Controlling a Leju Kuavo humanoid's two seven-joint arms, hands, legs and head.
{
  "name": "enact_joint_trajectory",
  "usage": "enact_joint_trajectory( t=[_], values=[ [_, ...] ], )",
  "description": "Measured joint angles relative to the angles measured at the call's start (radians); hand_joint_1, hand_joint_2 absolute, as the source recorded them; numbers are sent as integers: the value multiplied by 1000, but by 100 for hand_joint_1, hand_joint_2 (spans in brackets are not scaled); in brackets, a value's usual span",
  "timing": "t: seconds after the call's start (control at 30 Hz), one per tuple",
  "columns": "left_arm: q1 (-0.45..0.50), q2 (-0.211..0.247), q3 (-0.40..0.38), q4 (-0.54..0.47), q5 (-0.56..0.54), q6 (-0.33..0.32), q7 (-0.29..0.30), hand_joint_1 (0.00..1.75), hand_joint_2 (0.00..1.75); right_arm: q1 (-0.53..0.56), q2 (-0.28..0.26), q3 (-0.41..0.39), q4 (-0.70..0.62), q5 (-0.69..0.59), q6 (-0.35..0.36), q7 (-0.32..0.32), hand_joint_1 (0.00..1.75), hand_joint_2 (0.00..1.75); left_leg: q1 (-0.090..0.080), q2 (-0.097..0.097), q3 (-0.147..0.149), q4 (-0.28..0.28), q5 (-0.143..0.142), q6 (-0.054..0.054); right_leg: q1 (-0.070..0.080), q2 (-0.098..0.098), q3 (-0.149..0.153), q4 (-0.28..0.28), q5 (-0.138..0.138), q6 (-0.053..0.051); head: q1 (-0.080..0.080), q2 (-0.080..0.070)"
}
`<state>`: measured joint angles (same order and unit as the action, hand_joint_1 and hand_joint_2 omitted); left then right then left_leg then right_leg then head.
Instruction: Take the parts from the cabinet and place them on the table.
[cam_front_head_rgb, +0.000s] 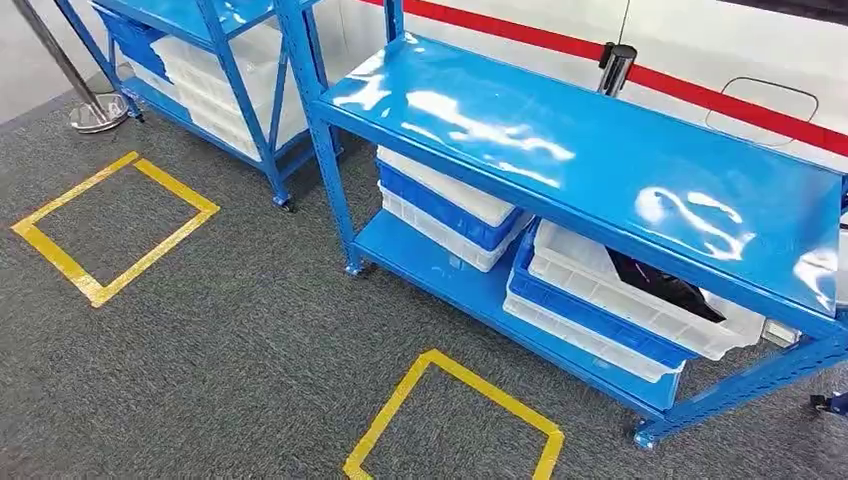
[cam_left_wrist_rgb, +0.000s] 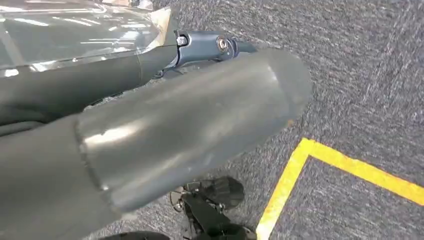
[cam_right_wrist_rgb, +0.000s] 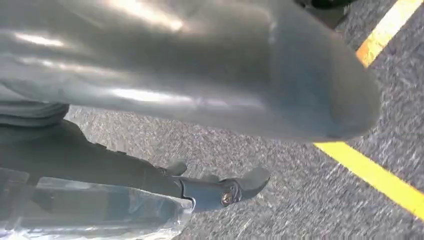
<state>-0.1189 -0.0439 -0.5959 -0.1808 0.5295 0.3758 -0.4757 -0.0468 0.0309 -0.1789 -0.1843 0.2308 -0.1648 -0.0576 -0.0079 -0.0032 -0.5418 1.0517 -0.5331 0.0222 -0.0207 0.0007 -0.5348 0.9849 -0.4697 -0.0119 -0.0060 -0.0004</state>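
The parts you are after look to be the dark items (cam_front_head_rgb: 665, 283) lying in the white bin (cam_front_head_rgb: 640, 300) on the lower shelf (cam_front_head_rgb: 440, 268) of the near blue rack (cam_front_head_rgb: 590, 150), toward its right end; what they are exactly is too dark to tell. That bin sits on a blue-and-white stack, close under the glossy top shelf, so your reach has to go in low and flat. A second stack of bins (cam_front_head_rgb: 450, 205) stands to its left on the same shelf, and another blue rack (cam_front_head_rgb: 215, 60) stands far left. Neither hand is near the rack yet: the left hand (cam_left_wrist_rgb: 190, 125) hangs over the grey carpet (cam_front_head_rgb: 200, 330) near a yellow tape line (cam_left_wrist_rgb: 285, 185), the right hand (cam_right_wrist_rgb: 210, 75) likewise over carpet and tape, and you cannot tell from the wrist views whether the fingers of either are spread or curled. So first bring yourself square to the rack; the yellow floor square (cam_front_head_rgb: 455, 415) in front of it looks like the intended standing spot. Then lower the arm nearest the right bin, keeping clear of the shelf edge above.
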Motion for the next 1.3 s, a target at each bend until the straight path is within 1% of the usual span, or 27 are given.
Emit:
enact_joint_trajectory(
  t=[0.07,0.1,0.13,0.17,0.2,0.27,0.3,0.33,0.37,0.4,0.43,0.53,0.6,0.7,0.87,0.9,0.93,0.97,1.03,1.07,1.1,1.13,1.17,1.2,1.23,1.27,1.3],
  values=[
    [0,0,0,0,0,0,0,0,0,-1,0,0,0,0,0,0,0,0,11,0,-80,156,-80,-16,1,0,2,0,-3,-4,-2,0],
    [1,0,0,0,0,0,0,0,0,-1,1,0,0,0,0,0,0,0,16,0,-124,232,-106,-23,1,0,2,1,-5,-5,-2,0],
    [2,0,0,0,0,0,0,0,0,0,2,0,0,0,0,0,0,0,22,0,-150,268,-106,-28,0,1,4,1,-6,-5,-3,0],
    [3,0,0,0,0,0,0,0,0,1,2,0,0,0,0,0,0,0,29,0,-153,254,-79,-34,-2,2,6,1,-9,-4,-2,0],
    [3,1,0,0,0,1,0,0,0,2,2,0,0,0,0,0,0,0,36,1,-128,189,-28,-39,-7,4,11,2,-12,1,-3,0],
    [3,2,0,0,0,2,0,0,0,1,2,0,0,1,0,0,0,0,47,1,-46,9,68,-48,-11,7,24,2,-21,16,-4,0],
    [3,0,0,0,0,3,0,0,0,1,1,0,0,1,-2,0,0,0,50,-1,-25,-40,72,-52,-4,7,16,4,-26,23,-11,0],
    [2,1,0,0,1,5,2,0,0,-2,3,0,0,2,-3,0,0,0,44,-9,-24,-41,70,-39,1,8,16,5,-30,32,-12,0],
    [2,0,1,0,1,11,4,0,0,-3,3,0,0,3,-5,0,0,0,44,-7,-23,-45,73,-33,5,7,16,6,-34,34,-10,0],
    [2,-2,1,0,1,16,10,0,0,-3,1,0,0,3,-10,0,0,0,40,-7,-24,-45,73,-33,15,8,18,6,-37,23,-10,0],
    [2,-2,0,0,0,21,13,0,0,-3,1,-1,0,3,-10,0,0,0,32,-7,-24,-44,73,-31,8,8,18,4,-34,31,-9,0],
    [2,0,1,0,0,25,19,0,0,-3,2,-5,0,1,-11,2,0,0,19,-8,-24,-44,71,-14,1,8,21,-1,-33,38,-10,0],
    [2,0,1,0,-1,25,21,0,0,-3,5,-6,0,0,-11,3,0,0,16,-8,-24,-43,70,-10,-1,8,24,-5,-32,40,-10,0],
    [2,0,1,0,-2,25,23,0,0,-3,8,-11,0,0,-11,3,0,0,10,-7,-23,-40,66,2,-6,8,29,-14,-28,60,-10,0],
    [1,1,1,0,-2,26,23,0,0,-3,10,-16,0,-3,-8,3,0,0,-3,-6,-22,-38,61,21,-23,10,29,-20,-27,77,-12,0],
    [1,1,1,0,-2,26,23,0,0,-3,11,-16,0,-3,-6,3,0,0,-2,-5,-21,-41,63,25,-23,12,30,-23,-26,83,-12,0],
    [1,0,1,0,-3,26,23,0,0,-3,10,-16,0,-3,-6,3,0,0,10,0,-15,-55,73,37,-19,11,32,-12,-31,87,-11,0],
    [1,0,1,0,-3,27,23,0,0,-3,9,-16,0,-3,-3,4,0,0,10,6,-12,-59,73,40,-19,8,19,19,-47,80,-10,0],
    [1,1,1,0,-3,30,24,0,0,-3,9,-16,0,-3,1,5,0,0,10,20,-13,-59,72,46,-18,8,-64,179,-124,55,-7,0],
    [1,0,1,0,-3,30,24,0,0,-2,9,-16,0,-2,2,5,0,0,8,26,-13,-59,71,47,-17,8,-109,258,-152,50,-7,0],
    [1,0,1,0,-3,30,24,0,0,-1,8,-16,0,-2,3,5,0,0,7,32,-14,-58,71,47,-11,8,-139,312,-164,53,-7,0],
    [1,-1,1,0,-3,30,24,0,0,2,7,-16,0,-1,3,5,0,0,6,37,-13,-58,71,46,-9,8,-145,318,-157,58,-8,0],
    [1,-1,1,0,-3,31,24,0,0,4,7,-16,0,-1,3,5,0,0,6,44,-12,-58,70,45,-8,6,-127,275,-132,66,-7,0],
    [1,-1,1,0,-3,32,24,0,0,5,6,-16,0,0,3,7,0,0,6,52,-9,-58,68,42,-8,-1,-84,184,-91,74,-7,0],
    [1,-1,1,0,-3,32,24,0,0,4,5,-16,0,0,3,7,0,0,6,60,-5,-56,65,38,-8,-22,-36,87,-54,78,-7,0],
    [1,-1,1,0,-3,32,24,0,0,0,5,-16,0,0,3,7,0,0,3,68,-1,-55,62,32,-7,-73,-1,12,-32,68,-7,0],
    [3,-1,1,0,-3,32,25,0,0,-4,6,-16,0,0,3,7,0,0,-4,76,3,-53,53,22,4,-87,-2,9,-22,62,-9,0]
  ],
)
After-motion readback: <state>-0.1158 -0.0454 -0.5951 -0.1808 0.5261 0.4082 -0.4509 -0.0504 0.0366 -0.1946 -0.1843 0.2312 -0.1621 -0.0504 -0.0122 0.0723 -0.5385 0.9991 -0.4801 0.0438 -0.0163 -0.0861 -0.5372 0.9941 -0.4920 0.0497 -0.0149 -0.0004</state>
